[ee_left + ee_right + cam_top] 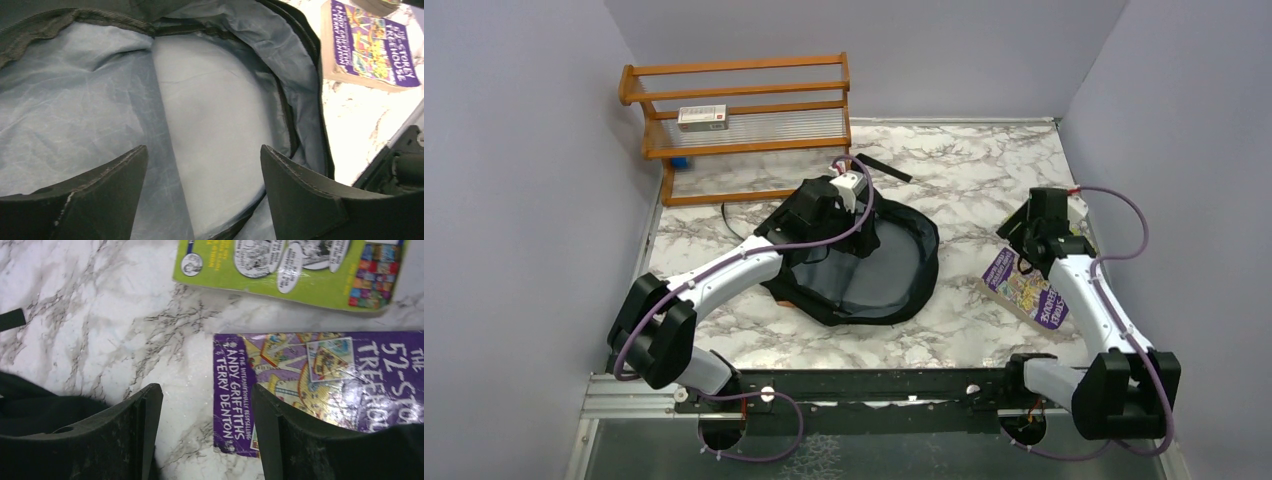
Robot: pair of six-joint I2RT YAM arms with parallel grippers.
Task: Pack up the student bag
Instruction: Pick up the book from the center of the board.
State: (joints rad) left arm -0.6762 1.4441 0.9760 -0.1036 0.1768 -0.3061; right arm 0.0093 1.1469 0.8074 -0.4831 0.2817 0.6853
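At the right wrist, the green book (300,270) runs off the top edge, the purple book (320,365) off the right. From above, the left arm (734,268) covers part of the student bag (894,270); the label on the box (702,117) is too small to read.

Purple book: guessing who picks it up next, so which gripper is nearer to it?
Right. The right gripper hovers over one end of the purple book, jaws open; the left gripper is over the open student bag, the book lying beyond its rim.
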